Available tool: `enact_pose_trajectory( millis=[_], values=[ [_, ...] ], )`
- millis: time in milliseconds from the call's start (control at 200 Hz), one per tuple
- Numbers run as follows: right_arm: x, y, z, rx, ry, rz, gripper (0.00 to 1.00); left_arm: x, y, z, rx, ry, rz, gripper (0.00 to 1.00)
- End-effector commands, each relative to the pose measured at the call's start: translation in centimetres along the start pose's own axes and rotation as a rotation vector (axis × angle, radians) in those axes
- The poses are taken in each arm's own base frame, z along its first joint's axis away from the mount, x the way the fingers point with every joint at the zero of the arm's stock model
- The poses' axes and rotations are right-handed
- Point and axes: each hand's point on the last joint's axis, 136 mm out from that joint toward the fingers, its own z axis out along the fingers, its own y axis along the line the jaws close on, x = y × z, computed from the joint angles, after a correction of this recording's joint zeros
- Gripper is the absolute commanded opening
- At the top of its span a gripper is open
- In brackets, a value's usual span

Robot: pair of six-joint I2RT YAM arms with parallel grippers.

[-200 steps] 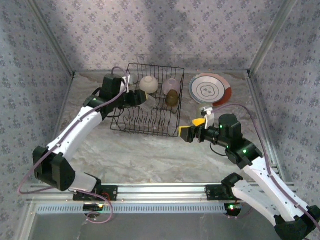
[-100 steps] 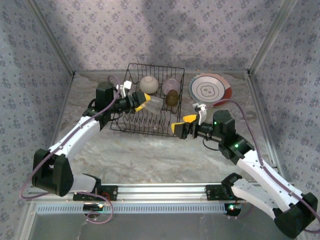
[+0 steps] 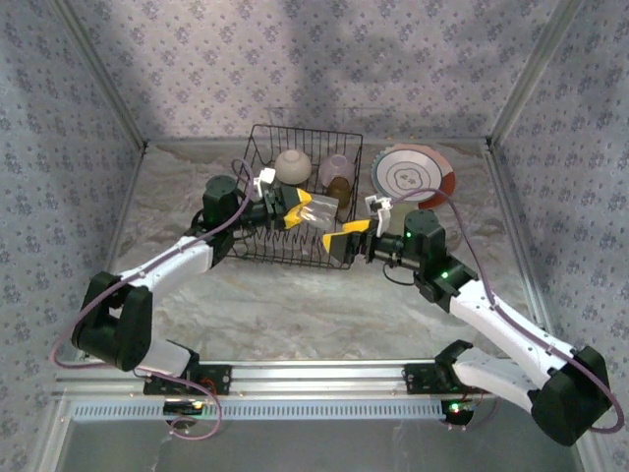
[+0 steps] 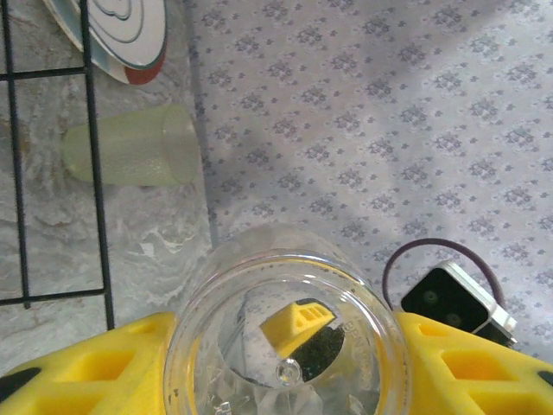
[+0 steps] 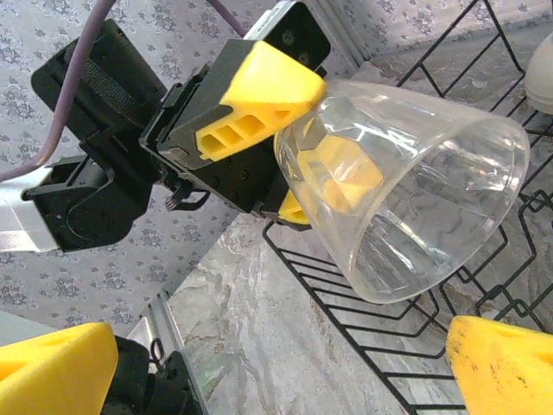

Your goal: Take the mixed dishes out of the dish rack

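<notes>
My left gripper (image 3: 299, 208) is shut on a clear plastic cup (image 3: 319, 209), held on its side above the black wire dish rack (image 3: 257, 242). In the left wrist view the cup (image 4: 285, 337) sits between my yellow fingers (image 4: 78, 367). My right gripper (image 3: 356, 224) is open at the rack's right edge, its jaws still short of the cup's mouth (image 5: 406, 199). A cream bowl (image 3: 293, 164), a lavender bowl (image 3: 337, 167) and an amber cup (image 3: 337, 191) stay in the rack's far end.
Stacked plates (image 3: 413, 177), the top one white with dark rings over an orange-red rimmed one, lie right of the rack. A yellowish cup (image 4: 130, 156) stands upright on the marble table between rack and plates. Patterned walls close in the back and sides.
My left gripper has carried the clear cup rightward from the rack's left edge to over its middle. My right gripper, open throughout, has moved left and up to meet the cup.
</notes>
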Motion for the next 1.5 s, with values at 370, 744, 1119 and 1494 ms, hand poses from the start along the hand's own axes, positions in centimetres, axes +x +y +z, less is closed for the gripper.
enact_pose_trajectory(
  millis=[370, 744, 1119, 1494],
  values=[
    [-2.0, 2.2, 1.6, -0.111, -0.045, 0.021, 0.96, 1.8, -0.8, 0.7, 0.068, 0.050, 0.032, 0.52],
    [-2.3, 2.3, 2.1, -0.126, -0.054, 0.026, 0.78, 2.2, 0.0, 0.9, 0.062, 0.059, 0.019, 0.52],
    [-2.3, 2.5, 2.3, -0.158, -0.070, 0.048, 0.55, 2.1, 1.1, 1.1, 0.065, 0.045, 0.001, 0.52],
    [-2.1, 2.8, 2.2, -0.181, -0.072, 0.069, 0.38, 1.9, 2.0, 1.4, 0.068, 0.042, -0.017, 0.52]
  ],
)
